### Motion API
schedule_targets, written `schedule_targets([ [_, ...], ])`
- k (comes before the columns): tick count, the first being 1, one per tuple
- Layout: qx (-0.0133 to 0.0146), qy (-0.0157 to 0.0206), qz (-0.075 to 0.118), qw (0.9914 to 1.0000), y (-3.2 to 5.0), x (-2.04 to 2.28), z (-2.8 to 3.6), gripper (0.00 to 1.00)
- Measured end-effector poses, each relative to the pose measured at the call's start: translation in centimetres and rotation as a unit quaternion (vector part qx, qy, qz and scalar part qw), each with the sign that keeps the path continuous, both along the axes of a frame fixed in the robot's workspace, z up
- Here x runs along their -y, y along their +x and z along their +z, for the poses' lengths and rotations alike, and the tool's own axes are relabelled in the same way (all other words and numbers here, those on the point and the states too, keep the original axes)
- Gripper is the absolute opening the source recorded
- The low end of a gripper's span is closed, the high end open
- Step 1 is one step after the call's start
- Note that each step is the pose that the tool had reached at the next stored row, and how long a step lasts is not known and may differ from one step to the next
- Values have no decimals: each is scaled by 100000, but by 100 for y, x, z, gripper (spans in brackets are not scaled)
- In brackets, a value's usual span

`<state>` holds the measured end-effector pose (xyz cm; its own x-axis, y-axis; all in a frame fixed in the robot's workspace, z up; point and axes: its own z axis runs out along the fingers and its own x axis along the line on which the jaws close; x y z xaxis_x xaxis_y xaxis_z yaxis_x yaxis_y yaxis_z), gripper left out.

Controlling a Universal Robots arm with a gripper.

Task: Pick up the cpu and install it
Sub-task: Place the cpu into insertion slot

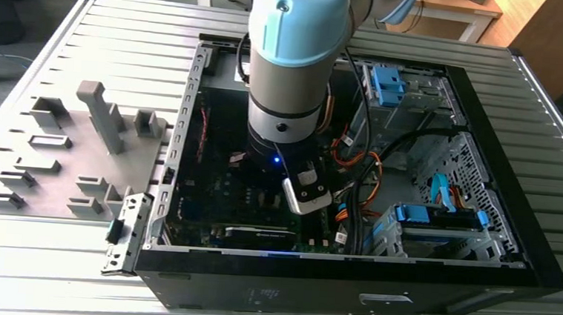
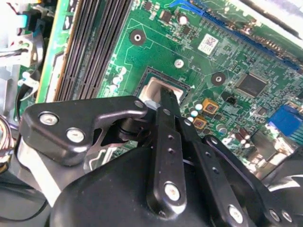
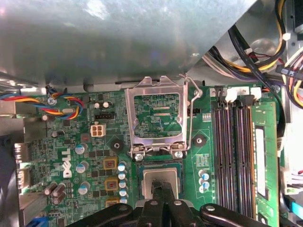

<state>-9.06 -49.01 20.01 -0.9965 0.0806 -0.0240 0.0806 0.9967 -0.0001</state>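
One black, open computer case [image 1: 511, 281] holds a green motherboard [image 3: 208, 156], and the grey-and-blue arm [image 1: 289, 54] reaches down into it. On the board, the hollow, shiny metal socket frame [image 3: 130, 118] stands hinged open. Just beside it the cpu [image 3: 161, 176], a thin square with a silvery-grey top and darker rim, lies in its socket. The black gripper [image 3: 163, 187] is clenched over the chip's middle, its fingers pinched together, grasping nothing.

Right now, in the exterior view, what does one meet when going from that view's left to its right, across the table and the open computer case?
Grey fixture blocks → motherboard → robot arm → cable bundle → blue drive caddy.
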Motion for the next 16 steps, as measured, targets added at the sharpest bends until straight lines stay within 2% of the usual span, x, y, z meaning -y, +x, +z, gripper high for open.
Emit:
schedule_targets([
  [16, -8, -15, 349, 99999, 0, 0, -65, 11],
])
